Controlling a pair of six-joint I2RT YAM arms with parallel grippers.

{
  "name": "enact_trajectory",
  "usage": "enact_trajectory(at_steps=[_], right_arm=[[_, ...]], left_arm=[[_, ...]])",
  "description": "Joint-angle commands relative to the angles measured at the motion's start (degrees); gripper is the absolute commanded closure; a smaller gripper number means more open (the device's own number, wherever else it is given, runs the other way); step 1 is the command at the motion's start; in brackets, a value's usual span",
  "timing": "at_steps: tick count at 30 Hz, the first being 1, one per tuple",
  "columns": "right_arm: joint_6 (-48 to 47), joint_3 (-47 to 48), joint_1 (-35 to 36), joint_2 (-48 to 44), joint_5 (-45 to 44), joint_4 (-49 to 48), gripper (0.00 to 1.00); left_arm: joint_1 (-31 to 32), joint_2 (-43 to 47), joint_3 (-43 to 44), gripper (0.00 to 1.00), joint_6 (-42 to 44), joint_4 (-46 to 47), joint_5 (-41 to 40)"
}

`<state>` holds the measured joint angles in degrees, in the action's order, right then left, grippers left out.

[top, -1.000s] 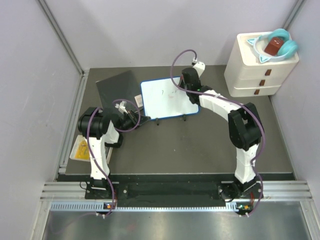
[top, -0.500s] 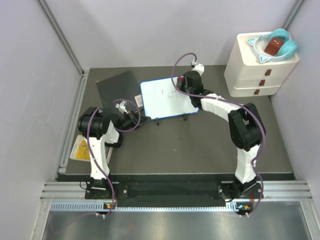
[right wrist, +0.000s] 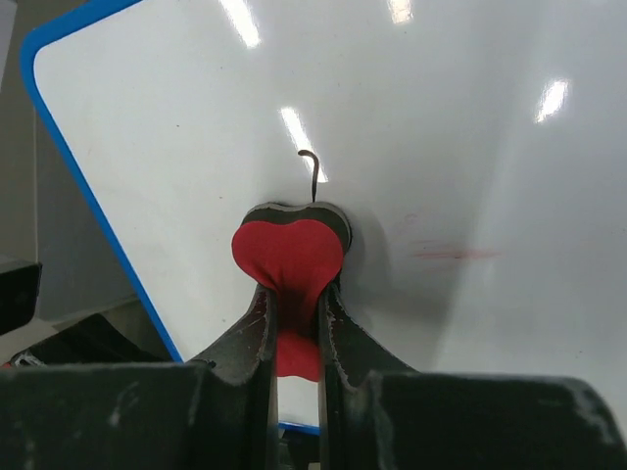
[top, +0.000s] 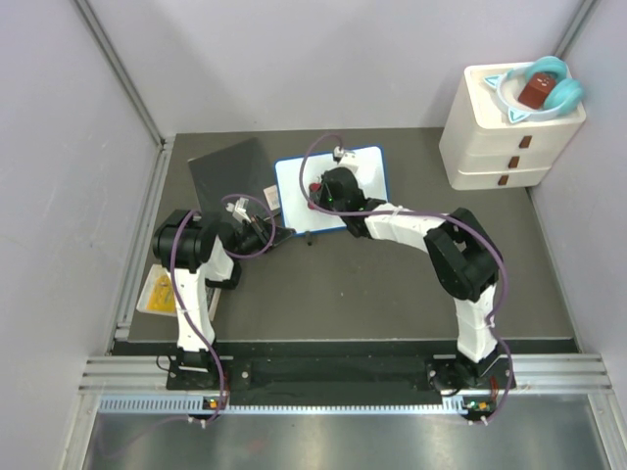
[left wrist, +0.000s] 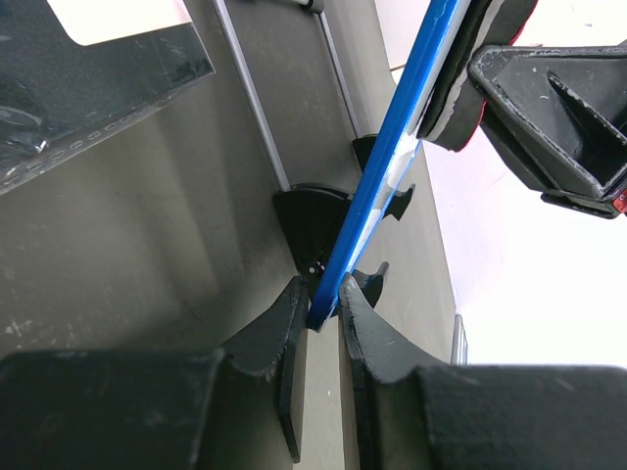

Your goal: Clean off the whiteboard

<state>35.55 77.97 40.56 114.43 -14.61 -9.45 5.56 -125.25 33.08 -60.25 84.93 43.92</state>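
The whiteboard, white with a thin blue rim, stands tilted at the middle back of the dark mat. My left gripper is shut on its lower left blue rim. My right gripper is shut on a red eraser with a grey pad, pressed flat on the left half of the board. A small dark hook mark sits just above the eraser. A faint red smear lies to its right. The eraser also shows in the left wrist view, against the board face.
A dark grey square sheet lies left of the board. A white drawer unit with a teal item on top stands at the back right. A yellow packet lies at the mat's left edge. Grey walls close in on three sides.
My right gripper has swept the eraser from the board's right edge across to its left half. The scribbles there are mostly gone. The left gripper has kept its hold.
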Motion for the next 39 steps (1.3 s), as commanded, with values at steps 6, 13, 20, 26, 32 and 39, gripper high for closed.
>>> enact_trajectory(at_steps=[6,13,20,26,32,39], right_arm=[[2.5,-3.09,-8.11,-1.31,-2.27,4.8,1.0],[0.67,-4.85,-16.12,-5.27,-1.82,6.64,1.0],[-0.13,-4.68,-15.51,-4.75,0.02,5.15,1.0],[0.31,-1.08,-10.59,-1.15,-0.68,5.76,1.0],[0.22,5.95,-5.58,2.19,-1.38,7.87,1.0],[0.13,11.49,-1.98,3.69,-1.47,8.75,1.0]], left_arm=[[0.06,-2.28,-0.91,1.0,2.5,12.28,-1.82],[0.06,-2.37,-0.91,1.0,2.5,12.19,-1.91],[0.24,-2.28,-0.91,1.0,2.5,12.28,-1.91],[0.15,-2.28,-0.82,1.0,2.5,12.28,-1.56],[0.41,-1.93,-1.09,1.0,2.77,12.19,-1.29],[0.5,-1.84,-1.0,1.0,2.86,12.19,-1.47]])
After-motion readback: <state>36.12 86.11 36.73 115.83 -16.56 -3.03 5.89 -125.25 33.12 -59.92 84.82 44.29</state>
